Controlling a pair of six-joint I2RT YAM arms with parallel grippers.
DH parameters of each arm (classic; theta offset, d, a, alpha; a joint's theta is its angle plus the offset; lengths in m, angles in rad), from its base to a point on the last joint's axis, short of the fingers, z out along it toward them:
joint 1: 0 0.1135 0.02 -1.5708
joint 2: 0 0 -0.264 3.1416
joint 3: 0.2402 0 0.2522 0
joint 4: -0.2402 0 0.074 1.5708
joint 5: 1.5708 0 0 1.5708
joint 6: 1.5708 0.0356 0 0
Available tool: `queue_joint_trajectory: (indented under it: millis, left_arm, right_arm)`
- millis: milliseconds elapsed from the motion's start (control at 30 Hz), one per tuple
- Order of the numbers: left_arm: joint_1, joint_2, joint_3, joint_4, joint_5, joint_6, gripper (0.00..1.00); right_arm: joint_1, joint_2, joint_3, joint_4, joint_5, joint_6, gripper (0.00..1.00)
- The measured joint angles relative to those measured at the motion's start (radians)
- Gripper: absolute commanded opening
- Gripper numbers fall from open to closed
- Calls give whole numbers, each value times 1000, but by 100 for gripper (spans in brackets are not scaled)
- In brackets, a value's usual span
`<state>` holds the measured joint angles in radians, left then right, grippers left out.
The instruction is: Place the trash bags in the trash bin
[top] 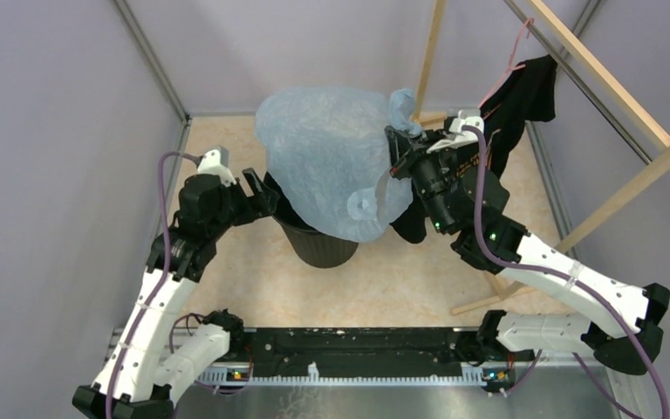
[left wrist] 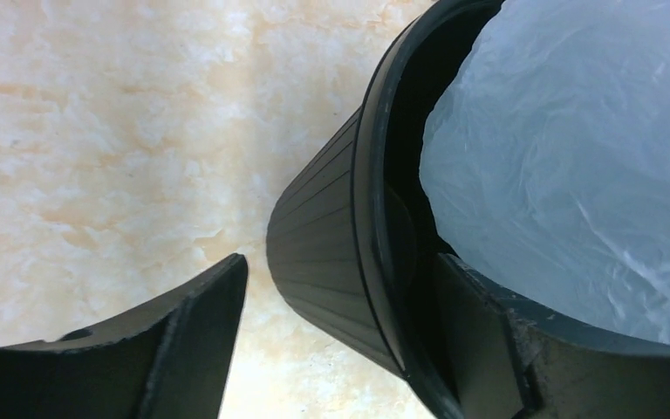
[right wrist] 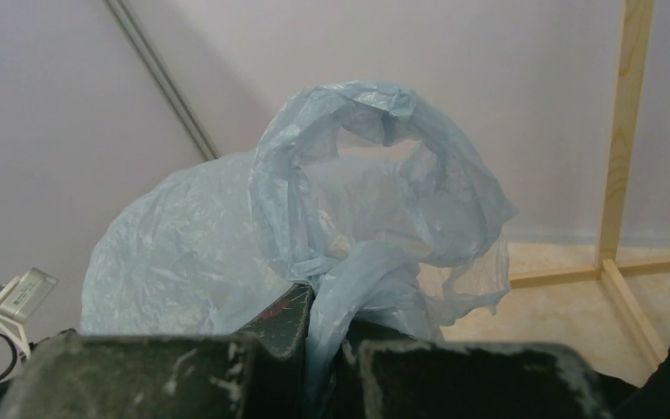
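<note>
A large pale blue trash bag (top: 327, 161) bulges out over the top of the black trash bin (top: 318, 244), which stands on the beige floor. My right gripper (top: 399, 144) is shut on the bag's twisted neck (right wrist: 375, 279) at its upper right, beside the bin. The bag's loop handle (right wrist: 384, 166) stands up past the fingers. My left gripper (top: 262, 188) is open at the bin's left rim. In the left wrist view the ribbed bin wall (left wrist: 323, 236) stands between the jaws of my left gripper (left wrist: 342, 262), one finger outside and one inside, with the bag (left wrist: 576, 157) filling the bin's mouth.
A wooden rack (top: 611, 96) stands at the right, with a black garment (top: 523, 96) on a pink hanger hung from it. Grey walls close in the floor on three sides. Part of the rack's frame (right wrist: 615, 157) shows behind the bag.
</note>
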<state>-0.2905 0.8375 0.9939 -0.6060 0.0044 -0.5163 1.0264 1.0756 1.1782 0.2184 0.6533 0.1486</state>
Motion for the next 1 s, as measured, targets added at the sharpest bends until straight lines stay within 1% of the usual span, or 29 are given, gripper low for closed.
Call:
queue_joint_trajectory:
  millis: [133, 267, 467, 567, 633, 733, 800, 900, 1000]
  left_arm:
    - [0, -45, 12, -48, -40, 28, 93]
    - [0, -71, 68, -117, -109, 65, 95]
    - [0, -107, 219, -160, -240, 162, 97]
    - [0, -106, 309, -135, -255, 191, 97]
    - [0, -93, 364, -84, -216, 198, 96]
    - [0, -52, 404, 40, -80, 188, 91]
    - [0, -3, 410, 121, 32, 167, 87]
    - [0, 116, 407, 219, 208, 120, 84]
    - [0, 218, 365, 291, 334, 70, 82]
  right_arm:
    - [0, 0, 0, 0, -14, -1, 0]
    - [0, 0, 0, -3, -37, 0, 0]
    - [-1, 0, -6, -7, -108, 10, 0]
    - [-1, -1, -19, -13, -147, 22, 0]
    - [-1, 0, -25, -22, -164, 32, 0]
    - [-1, 0, -26, -29, -191, 48, 0]
    - [-1, 0, -26, -28, -204, 60, 0]
    - [-1, 0, -26, -32, -220, 79, 0]
    - [-1, -1, -26, -33, -237, 92, 0]
